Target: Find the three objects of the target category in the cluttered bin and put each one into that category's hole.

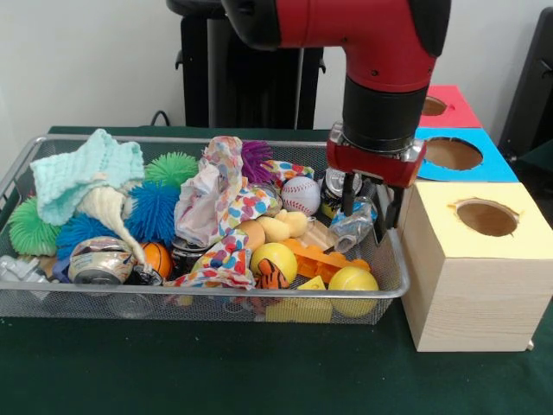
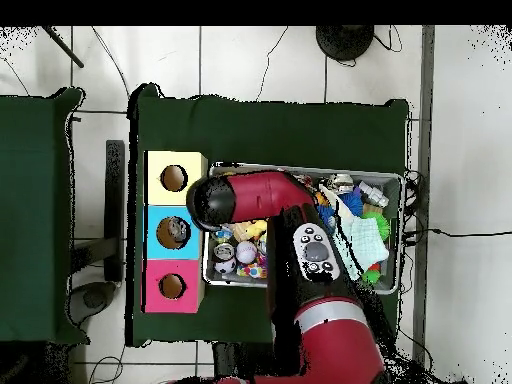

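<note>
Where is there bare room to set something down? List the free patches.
Free: green tablecloth in front of the wire bin and beside the yellow-topped box. Crowded: the whole bin, especially under the gripper by the crushed plastic bottle.

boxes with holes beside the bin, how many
3, in a row beside the bin: yellow-topped box nearest the camera, blue-topped box behind it, red-topped box farthest. None looks hidden.

Brightness: we see both views evenly and well lit, nothing dim.
Light source: we judge it diffuse, from overhead.
Shadows: we find only soft ones, under the wire bin [image 1: 390, 278] and beside the yellow box [image 1: 471, 290].
Glare: we note a sheen on the red arm [image 1: 380, 35].
Focus: we see slight softness in the front view.
</note>
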